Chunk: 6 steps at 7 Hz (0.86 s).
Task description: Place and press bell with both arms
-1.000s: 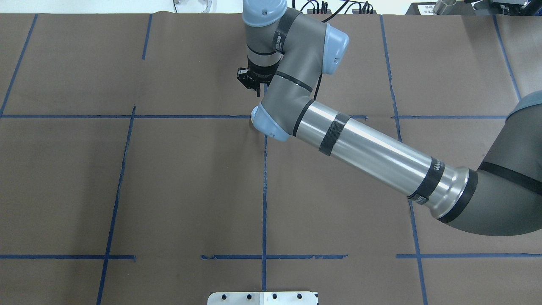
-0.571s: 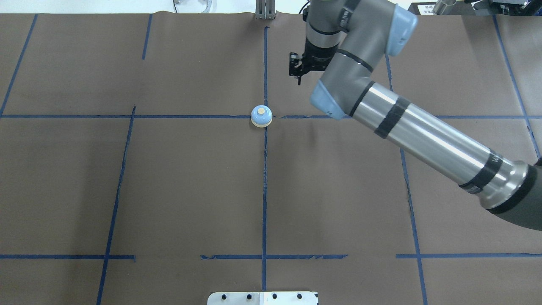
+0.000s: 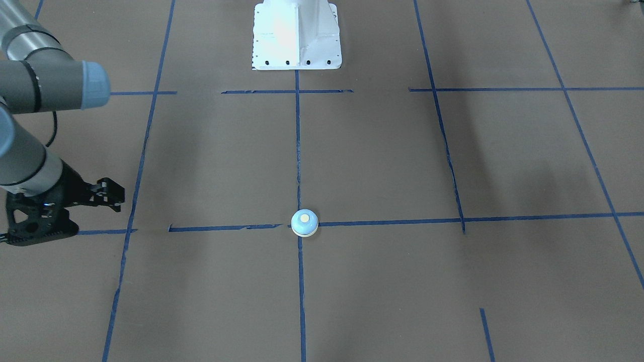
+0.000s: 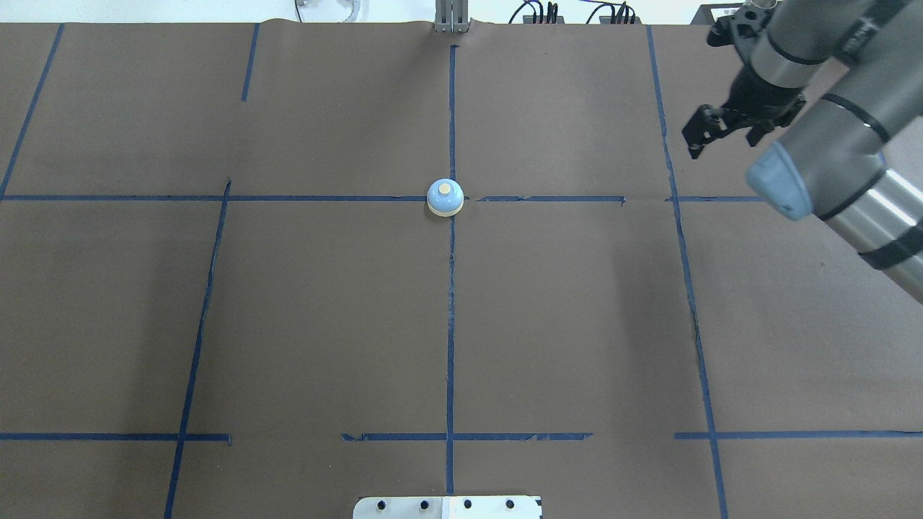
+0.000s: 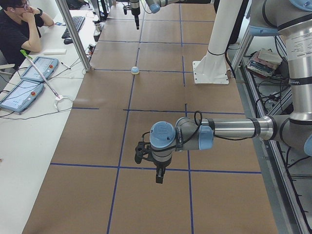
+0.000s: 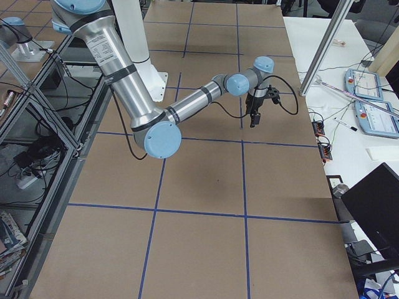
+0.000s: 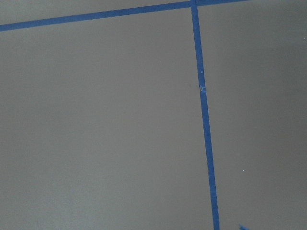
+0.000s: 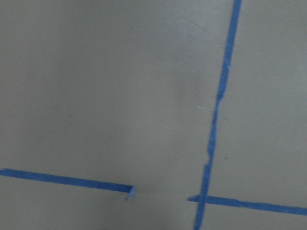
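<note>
The bell (image 4: 445, 197), pale-blue with a cream button, stands upright on the brown table where two blue tape lines cross; it also shows in the front view (image 3: 304, 222) and the left side view (image 5: 135, 71). My right gripper (image 4: 694, 150) hangs far to the bell's right, near the table's far edge, with its fingers wide apart and nothing in them; it also shows in the front view (image 3: 119, 198). My left gripper (image 5: 158, 179) shows only in the left side view, pointing down over the near end of the table, far from the bell. I cannot tell whether it is open or shut.
The white bolted pedestal (image 3: 297, 35) stands at the robot's side of the table. A person (image 5: 19, 24) sits at a side table with tablets (image 5: 22, 95) beyond the far edge. Both wrist views show only brown table and blue tape.
My right arm has swung from over the table's centre to the far right, uncovering the bell. The bell has not moved.
</note>
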{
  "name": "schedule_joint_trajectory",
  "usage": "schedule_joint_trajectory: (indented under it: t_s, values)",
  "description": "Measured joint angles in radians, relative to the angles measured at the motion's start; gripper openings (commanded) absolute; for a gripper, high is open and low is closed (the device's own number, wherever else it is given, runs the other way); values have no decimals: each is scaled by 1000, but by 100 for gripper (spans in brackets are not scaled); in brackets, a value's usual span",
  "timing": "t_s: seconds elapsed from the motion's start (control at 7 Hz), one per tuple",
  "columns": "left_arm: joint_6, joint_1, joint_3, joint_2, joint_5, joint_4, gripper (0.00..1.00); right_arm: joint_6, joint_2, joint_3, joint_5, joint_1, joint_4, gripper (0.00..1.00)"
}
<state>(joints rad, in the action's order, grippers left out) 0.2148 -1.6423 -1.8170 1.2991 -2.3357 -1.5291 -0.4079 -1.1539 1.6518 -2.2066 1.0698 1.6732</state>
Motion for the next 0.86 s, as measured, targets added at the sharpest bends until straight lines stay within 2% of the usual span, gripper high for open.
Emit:
schedule_joint_trajectory:
  t_s: [0.43,0.86]
  values:
    - [-6,2,-2,6,2,11,100,286,-295,175,-50,153,4,100]
    - [-2,2,-2,1,1,3,100,465,-490,204,-25,289,-3,100]
